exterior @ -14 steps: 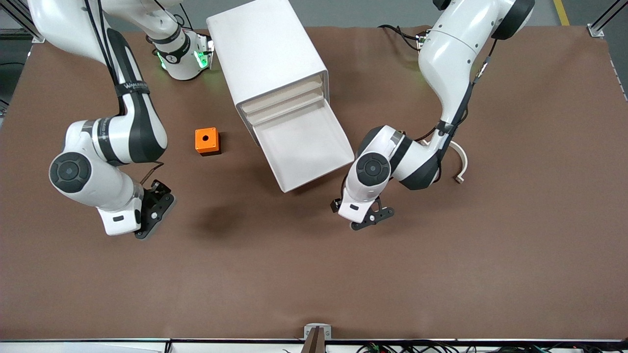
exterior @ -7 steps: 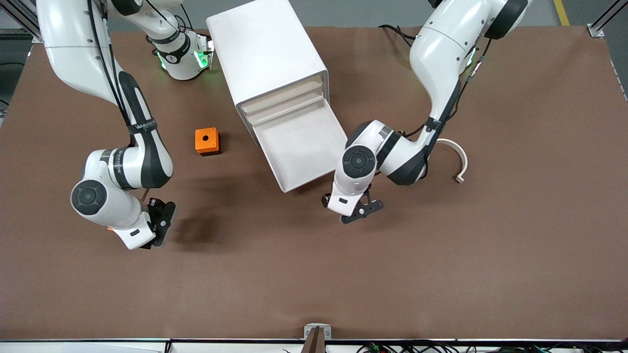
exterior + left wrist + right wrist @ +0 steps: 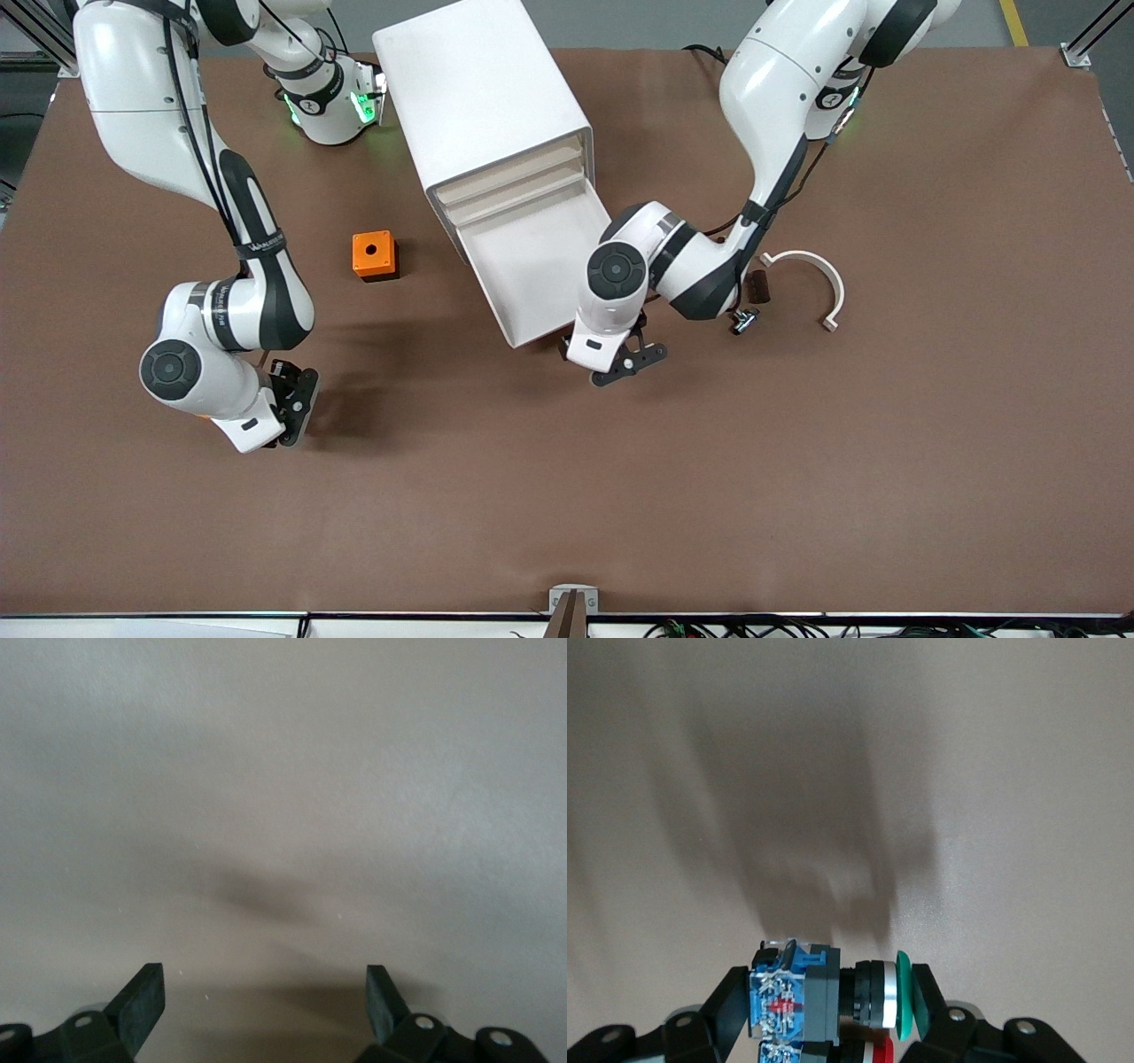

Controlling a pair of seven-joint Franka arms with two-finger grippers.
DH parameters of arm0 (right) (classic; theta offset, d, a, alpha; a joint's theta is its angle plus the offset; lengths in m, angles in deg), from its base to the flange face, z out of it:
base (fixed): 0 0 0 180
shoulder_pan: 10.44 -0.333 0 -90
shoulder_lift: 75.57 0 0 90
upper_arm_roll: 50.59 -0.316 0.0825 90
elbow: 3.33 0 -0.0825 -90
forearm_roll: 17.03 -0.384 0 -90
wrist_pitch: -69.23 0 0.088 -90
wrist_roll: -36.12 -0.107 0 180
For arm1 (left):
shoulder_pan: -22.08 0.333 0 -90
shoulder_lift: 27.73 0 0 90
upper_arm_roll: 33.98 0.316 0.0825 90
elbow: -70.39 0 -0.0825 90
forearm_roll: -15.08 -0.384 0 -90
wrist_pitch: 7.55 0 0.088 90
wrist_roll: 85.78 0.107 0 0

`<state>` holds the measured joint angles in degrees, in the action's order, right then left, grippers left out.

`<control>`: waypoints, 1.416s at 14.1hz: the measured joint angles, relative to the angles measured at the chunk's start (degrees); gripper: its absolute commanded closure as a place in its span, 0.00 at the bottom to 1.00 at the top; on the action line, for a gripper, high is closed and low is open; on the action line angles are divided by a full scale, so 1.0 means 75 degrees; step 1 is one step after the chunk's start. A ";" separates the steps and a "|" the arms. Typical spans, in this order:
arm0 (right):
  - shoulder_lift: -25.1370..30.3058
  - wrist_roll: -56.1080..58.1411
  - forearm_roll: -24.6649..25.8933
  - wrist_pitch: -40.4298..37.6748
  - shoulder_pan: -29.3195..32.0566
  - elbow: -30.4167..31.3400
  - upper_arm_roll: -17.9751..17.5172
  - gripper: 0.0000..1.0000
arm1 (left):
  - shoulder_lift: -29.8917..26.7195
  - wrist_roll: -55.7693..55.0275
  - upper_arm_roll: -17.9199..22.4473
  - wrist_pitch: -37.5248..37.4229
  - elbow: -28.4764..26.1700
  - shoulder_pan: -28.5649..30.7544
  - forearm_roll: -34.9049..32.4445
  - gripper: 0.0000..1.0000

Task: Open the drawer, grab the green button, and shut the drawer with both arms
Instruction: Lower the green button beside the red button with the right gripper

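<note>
My right gripper is shut on the button, pressing its bluish rear block and its green cap. In the front view this gripper hangs low over bare table toward the right arm's end, and the button is hidden there. The drawer stands pulled out of the white cabinet and looks empty. My left gripper is open just off the drawer's front corner. In the left wrist view the left gripper has only brown table between its fingers.
A red cap shows right against the green button in the right wrist view. An orange box with a hole sits beside the cabinet. A cream curved piece and two small dark parts lie toward the left arm's end.
The left arm has swung in toward the drawer's front corner, gripper still open. The right arm has lowered its shut gripper toward the table.
</note>
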<state>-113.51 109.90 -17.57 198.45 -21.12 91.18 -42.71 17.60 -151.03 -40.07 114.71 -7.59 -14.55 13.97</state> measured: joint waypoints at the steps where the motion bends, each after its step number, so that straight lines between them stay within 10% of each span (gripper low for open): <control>1: -0.0013 0.0000 -0.0001 0.0000 0.0000 0.0016 -0.0006 1.00 | 0.0000 -0.0030 -0.0010 0.0002 0.0008 -0.0044 0.0000 0.00; 13: -0.0217 0.0000 -0.0001 0.0455 -0.0088 0.0088 -0.0145 0.97 | 0.0000 -0.0070 -0.0040 0.0003 0.0015 -0.0472 0.0141 0.00; 15: -0.0231 0.0000 -0.0001 0.0514 -0.0117 0.0088 -0.0149 0.08 | 0.0002 -0.0070 -0.0037 0.0003 0.0014 -0.0472 0.0152 0.00; 20: -0.0240 -0.0002 -0.0001 0.0649 -0.0175 0.0068 -0.0145 0.00 | 0.0002 -0.0070 -0.0034 0.0003 0.0014 -0.0444 0.0206 0.00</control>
<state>-115.31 109.89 -17.58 203.31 -22.43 91.69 -43.80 17.62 -151.56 -40.32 114.73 -7.49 -17.88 15.51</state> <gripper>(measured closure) 0.000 0.000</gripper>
